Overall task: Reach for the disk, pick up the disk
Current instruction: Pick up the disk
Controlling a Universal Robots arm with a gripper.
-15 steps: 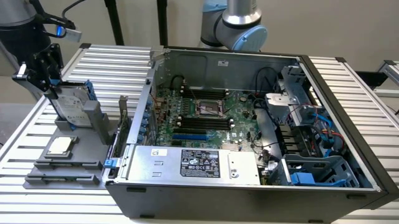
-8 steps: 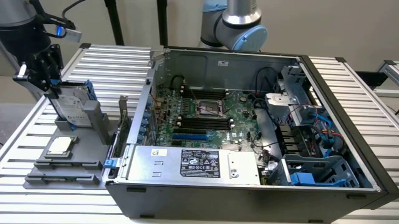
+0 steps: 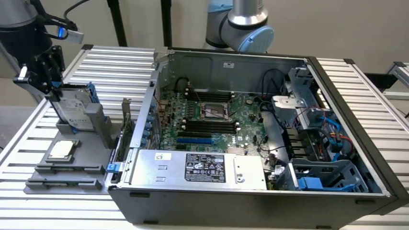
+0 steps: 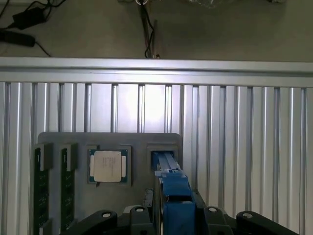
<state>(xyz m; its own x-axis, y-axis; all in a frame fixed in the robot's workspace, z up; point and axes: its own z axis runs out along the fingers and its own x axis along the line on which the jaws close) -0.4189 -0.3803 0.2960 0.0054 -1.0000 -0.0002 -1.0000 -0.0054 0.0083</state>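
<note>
The exterior view looks down from high and fairly far back across the slatted surface (image 3: 357,96). It takes in the open computer case (image 3: 255,201) and the grey tray (image 3: 64,182) at its left. The wrist view looks steeply down past the gripper (image 4: 173,223), close over that same tray, its chip (image 4: 108,165) and the disk (image 4: 171,188).

Robotics lab — slatted aluminium bench (image 3: 365,96), opened computer tower (image 3: 255,207)
</note>
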